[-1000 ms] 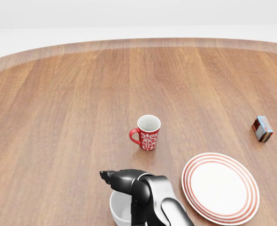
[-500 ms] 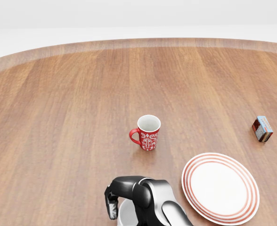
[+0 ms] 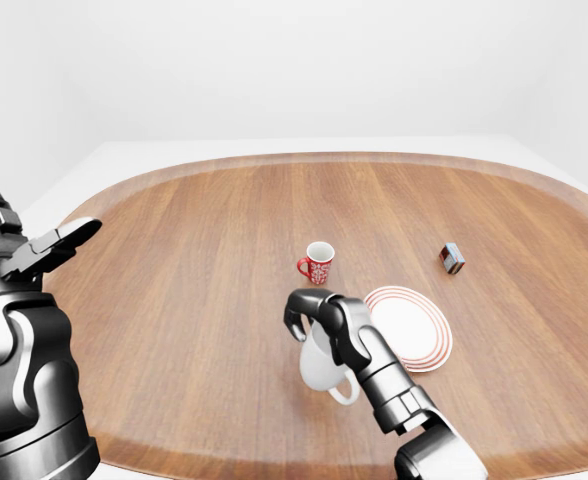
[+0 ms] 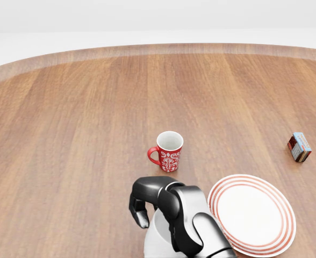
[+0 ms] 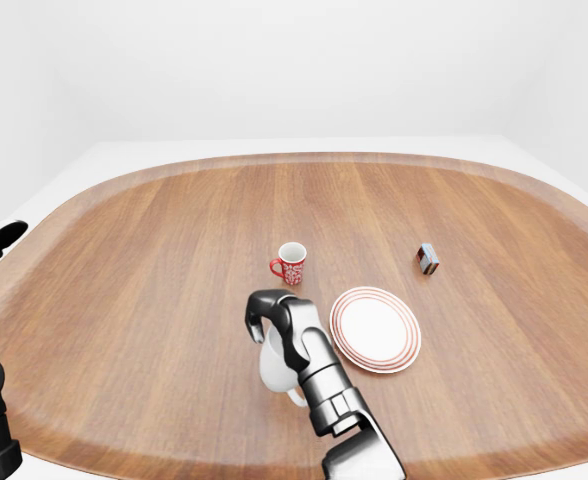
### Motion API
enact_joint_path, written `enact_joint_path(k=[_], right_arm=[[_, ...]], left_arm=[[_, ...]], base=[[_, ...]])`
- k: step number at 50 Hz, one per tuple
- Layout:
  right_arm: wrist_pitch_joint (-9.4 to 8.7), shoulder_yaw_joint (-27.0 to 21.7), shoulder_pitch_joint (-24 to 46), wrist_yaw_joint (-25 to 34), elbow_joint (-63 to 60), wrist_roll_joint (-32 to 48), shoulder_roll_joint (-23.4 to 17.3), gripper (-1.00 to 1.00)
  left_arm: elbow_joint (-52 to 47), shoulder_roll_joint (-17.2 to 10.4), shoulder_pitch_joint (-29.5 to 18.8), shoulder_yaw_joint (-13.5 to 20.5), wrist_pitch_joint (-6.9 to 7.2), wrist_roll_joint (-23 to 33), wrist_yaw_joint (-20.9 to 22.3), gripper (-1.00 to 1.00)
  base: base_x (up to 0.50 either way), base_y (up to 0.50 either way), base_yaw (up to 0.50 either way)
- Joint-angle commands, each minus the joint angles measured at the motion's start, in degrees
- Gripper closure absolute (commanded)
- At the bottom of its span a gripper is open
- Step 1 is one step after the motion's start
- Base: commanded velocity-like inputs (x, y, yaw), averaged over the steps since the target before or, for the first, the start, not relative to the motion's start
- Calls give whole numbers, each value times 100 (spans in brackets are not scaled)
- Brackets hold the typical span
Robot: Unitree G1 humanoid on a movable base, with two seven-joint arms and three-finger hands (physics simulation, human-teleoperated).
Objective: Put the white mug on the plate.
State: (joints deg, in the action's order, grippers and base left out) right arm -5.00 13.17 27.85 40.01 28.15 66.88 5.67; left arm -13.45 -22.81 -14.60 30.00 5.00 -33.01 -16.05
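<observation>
Left-eye view: the white mug is gripped by the right hand, whose dark fingers are curled over its rim from above. The striped plate lies just to the right of that hand, and a red mug stands beyond it on the wooden table. The left hand is held flat and open, well off to the left.

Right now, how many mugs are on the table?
1: a red mug near the middle; the white mug is held up off the table in the right hand, left of the plate.
</observation>
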Motion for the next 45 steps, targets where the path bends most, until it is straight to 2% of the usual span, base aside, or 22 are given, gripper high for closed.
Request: enact_joint_path(k=[1, 13, 27, 38, 41, 45], right_arm=[[0, -269, 389, -1, -524, 216, -238, 100], [0, -544, 652, -1, -599, 364, -538, 100], [0, -1024, 1470, -1, 51, 263, -1388, 100], [0, -1345, 2127, -1, 1180, 153, -2159, 100], [0, -1579, 2510, -1, 1962, -271, -2357, 100], [0, -1524, 2621, -1, 2351, -605, -2582, 100]], left_arm=[[-16, 4, 2, -1, 0, 0, 1, -100], [24, 9, 2, -8, 0, 10, 17, -100], [-4, -1, 0, -4, 0, -1, 7, -100], [12, -4, -9, -5, 0, 5, 12, -100], [5, -8, -4, 5, 0, -2, 10, -100], [13, 5, 0, -13, 0, 19, 16, -100]], base=[[0, 0, 0], [0, 0, 0], [0, 0, 0], [0, 0, 0], [0, 0, 0], [0, 0, 0]])
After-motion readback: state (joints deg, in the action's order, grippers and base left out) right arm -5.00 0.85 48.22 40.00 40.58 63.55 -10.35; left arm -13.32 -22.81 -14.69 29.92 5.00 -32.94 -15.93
